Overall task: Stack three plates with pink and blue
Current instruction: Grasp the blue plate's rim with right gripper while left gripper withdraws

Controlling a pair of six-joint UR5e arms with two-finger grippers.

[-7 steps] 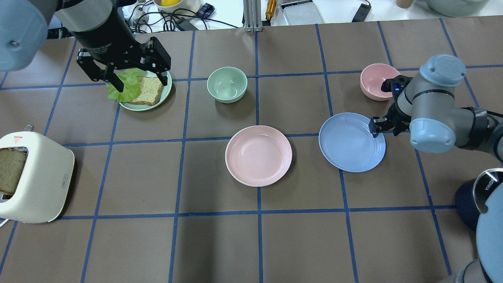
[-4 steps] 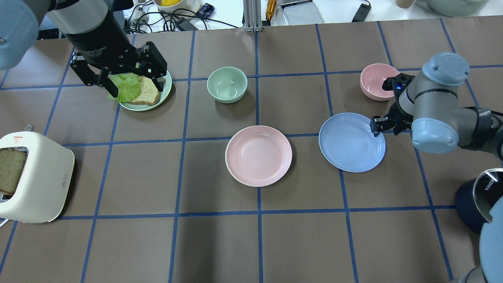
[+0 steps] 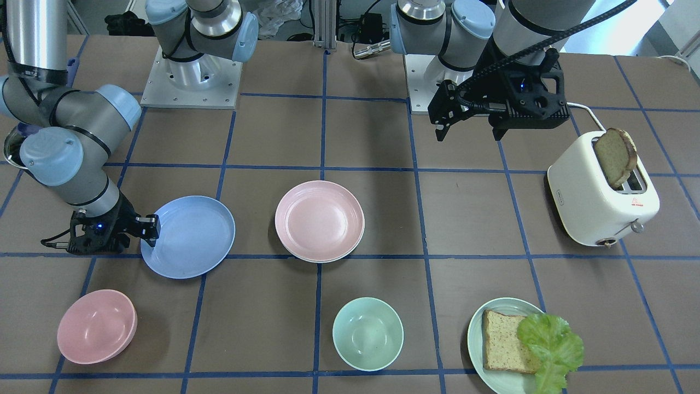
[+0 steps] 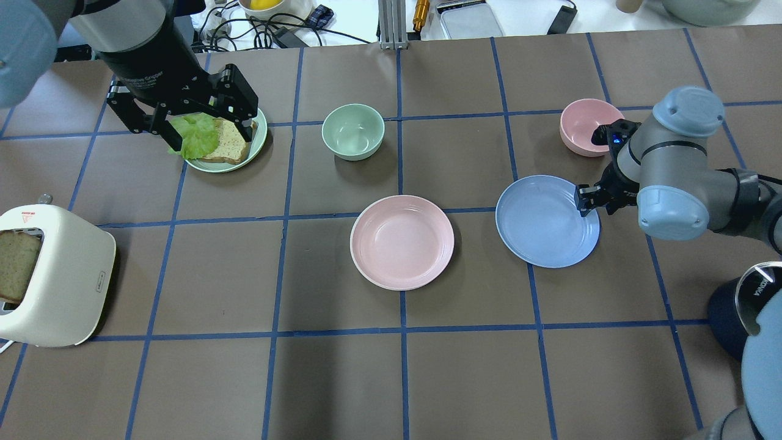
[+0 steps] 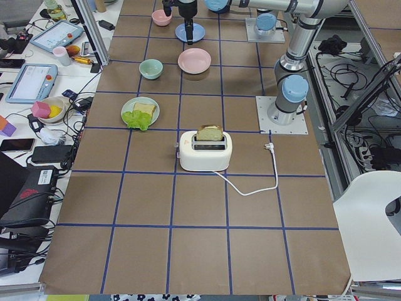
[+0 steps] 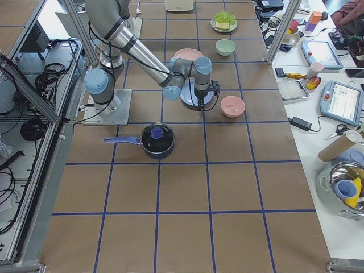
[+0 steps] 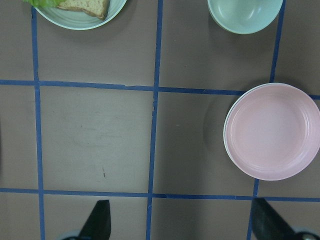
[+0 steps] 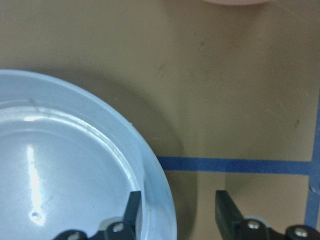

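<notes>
Now the right claw (image 4: 588,200) is low at the table, at the edge of the blue plate (image 4: 547,221) that is nearest to the pink bowl (image 4: 586,125). Its jaws are open a little and stand on both sides of the raised rim: in the right wrist view one finger (image 8: 131,210) is inside the plate and the other one is outside, over the brown table (image 8: 225,100). A gap shows between the outside finger and the rim, so the claw does not grip the plate. The blue plate lies flat on the table, beside the pink plate (image 4: 402,242) but apart from it.

The pink plate is in the middle of the table, and a thin whitish rim (image 7: 225,142) of another plate shows under its edge.

The left claw (image 4: 211,131) hangs high over the table with its jaws wide open and holds nothing. In the overhead view it covers partly the green plate (image 4: 259,143) with bread and lettuce. A green bowl (image 4: 353,131) stands between this plate and the pink bowl. A white toaster (image 4: 61,275) with one slice of bread stands at the robot's left side.
</notes>
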